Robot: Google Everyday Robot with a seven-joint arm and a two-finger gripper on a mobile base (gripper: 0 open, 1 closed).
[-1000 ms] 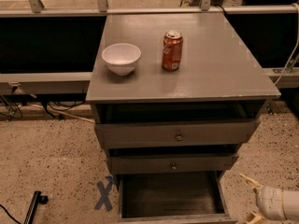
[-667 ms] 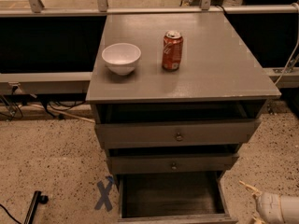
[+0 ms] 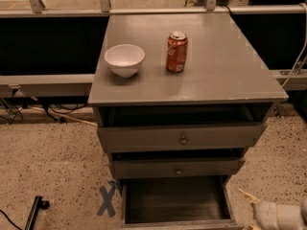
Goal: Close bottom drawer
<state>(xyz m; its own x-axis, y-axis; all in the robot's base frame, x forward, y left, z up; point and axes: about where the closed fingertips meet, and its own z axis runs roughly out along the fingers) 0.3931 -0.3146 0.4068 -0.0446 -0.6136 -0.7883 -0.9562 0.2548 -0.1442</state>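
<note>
Fingers (image 3: 248, 197) spread wide, empty, just right of open bottom drawer (image 3: 172, 201), front corner

Grey cabinet (image 3: 225, 71), white bowl (image 3: 124, 59), red can (image 3: 176, 52), speckled floor (image 3: 53, 162), white gripper (image 3: 249, 210) at lower right.

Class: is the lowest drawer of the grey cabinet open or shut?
Open: the bottom drawer stands pulled out, its dark inside exposed. The tool is low beside its right front corner.
</note>
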